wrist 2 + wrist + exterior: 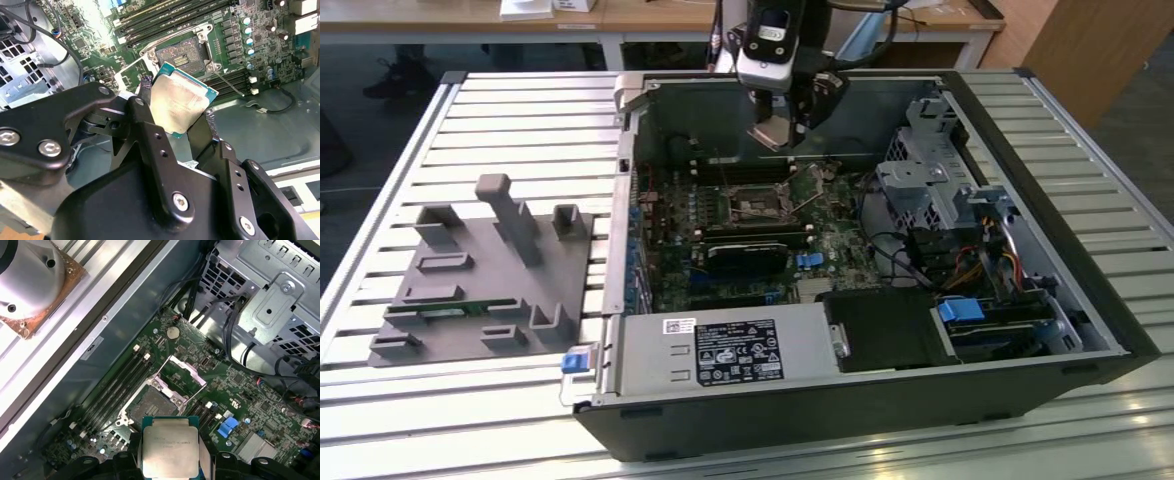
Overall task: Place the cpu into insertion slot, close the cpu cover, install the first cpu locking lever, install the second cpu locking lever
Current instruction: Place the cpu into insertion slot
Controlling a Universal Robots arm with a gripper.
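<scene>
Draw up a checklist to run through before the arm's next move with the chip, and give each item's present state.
1. cpu held in the hand, a finger on each side: ok.
2. slot empty: ok.
3. cover raised off the slot: ok.
4. lever swung free: ok.
5. cpu's corners matched to the slot: cannot tell.
6. cpu seated: not ok, held clear of the slot.

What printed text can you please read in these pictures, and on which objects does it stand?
Silvery square cpu, held in the gripper: faint print, too small to read.
Black-and-white label on the grey metal box: too small to read.
Nothing can be quoted.
</scene>
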